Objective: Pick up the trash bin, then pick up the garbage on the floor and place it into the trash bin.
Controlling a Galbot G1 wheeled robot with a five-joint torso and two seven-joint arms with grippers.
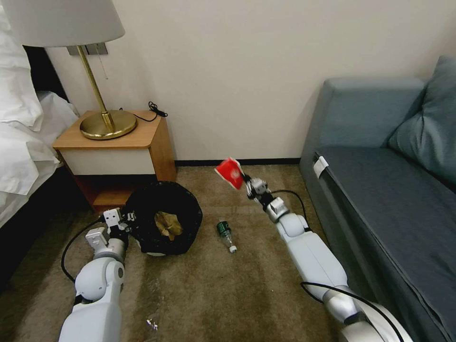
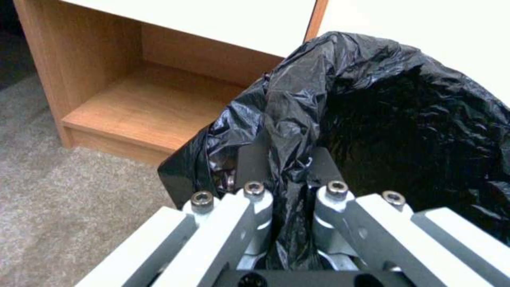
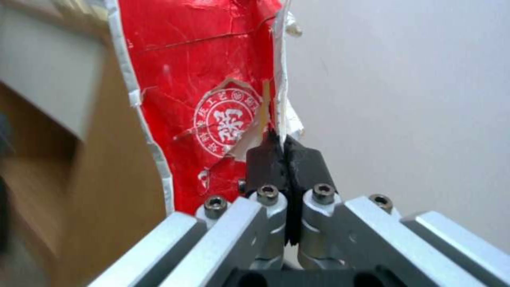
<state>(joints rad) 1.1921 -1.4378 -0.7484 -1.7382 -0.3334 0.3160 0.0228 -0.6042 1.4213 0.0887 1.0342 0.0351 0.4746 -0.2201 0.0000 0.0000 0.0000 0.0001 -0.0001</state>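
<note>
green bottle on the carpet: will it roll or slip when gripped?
The bottle lies on its side, so a nudge would probably roll it, though the carpet should damp that. It looks clear and empty, likely light; smooth plastic may squirm between fingers.

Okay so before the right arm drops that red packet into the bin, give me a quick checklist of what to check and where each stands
1. Right gripper grip on the red packet: ok, fingers shut on its edge.
2. Left gripper hold on the trash bin: ok, clamped on the lined rim.
3. Bin mouth open to receive: ok, the black liner bag gapes, with a crumpled paper bag at the bottom.
4. Packet above the bin mouth: not ok, held off to the bin's right, near the wall.
5. Litter left on the carpet: not ok, the plastic bottle lies beside the bin.
6. Bin lifted off the floor: cannot tell.
</note>
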